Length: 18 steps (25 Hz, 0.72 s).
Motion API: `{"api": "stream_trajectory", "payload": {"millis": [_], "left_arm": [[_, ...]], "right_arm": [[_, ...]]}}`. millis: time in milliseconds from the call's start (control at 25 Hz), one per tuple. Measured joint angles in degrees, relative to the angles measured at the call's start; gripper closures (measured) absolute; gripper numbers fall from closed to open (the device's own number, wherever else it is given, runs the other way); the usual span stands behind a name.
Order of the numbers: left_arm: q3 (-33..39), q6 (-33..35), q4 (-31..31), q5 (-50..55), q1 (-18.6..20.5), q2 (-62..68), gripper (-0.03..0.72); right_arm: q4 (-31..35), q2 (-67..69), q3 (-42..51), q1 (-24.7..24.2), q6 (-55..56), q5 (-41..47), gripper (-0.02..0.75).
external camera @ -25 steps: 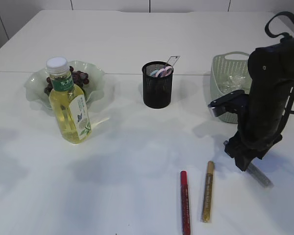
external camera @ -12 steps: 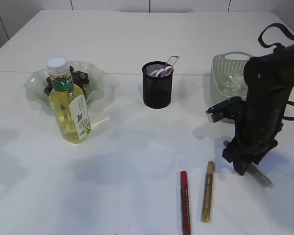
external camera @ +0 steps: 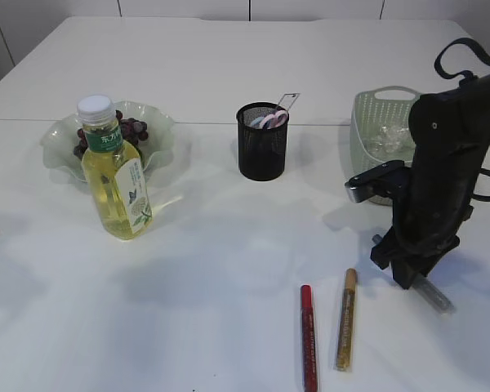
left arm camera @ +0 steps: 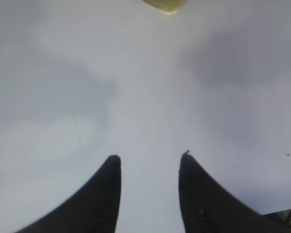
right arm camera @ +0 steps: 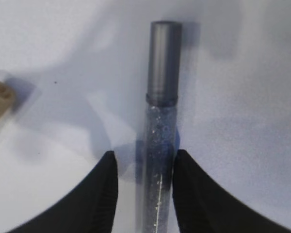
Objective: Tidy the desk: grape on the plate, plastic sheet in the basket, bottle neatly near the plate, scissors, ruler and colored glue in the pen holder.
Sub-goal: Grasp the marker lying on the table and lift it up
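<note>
A white counter (external camera: 229,65) fills nearly the whole exterior view, matte, with soft grey shadows across it. A faint seam crosses it from left to right. Beyond its far edge runs a pale panelled wall (external camera: 188,6) with thin vertical joints.

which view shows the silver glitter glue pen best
The right wrist view: the silver glue pen fills the frame, grey cap up, lying between the right end effector's fingertips. In the exterior view only its two ends poke out beneath the arm. The left wrist view shows mostly bare table.

bottle (external camera: 117,180) label print too small to read, so is the print on the red and gold glue pens
</note>
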Motion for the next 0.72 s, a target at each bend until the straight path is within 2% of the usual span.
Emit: {"api": "stream_trajectory", "payload": {"millis": [240,440,600,720], "left_arm": [[0.0,0.0,0.0,0.0,0.0,0.0,0.398],[0.0,0.0,0.0,-0.03,0.0,0.0,0.398],[0.0,0.0,0.0,-0.03,0.0,0.0,0.398],[0.0,0.0,0.0,-0.03,0.0,0.0,0.398]], "right_arm": [[0.0,0.0,0.0,0.0,0.0,0.0,0.498],[0.0,0.0,0.0,0.0,-0.2,0.0,0.52],[0.0,0.0,0.0,0.0,-0.2,0.0,0.61],[0.13,0.0,0.0,0.0,-0.2,0.0,0.629]]}}
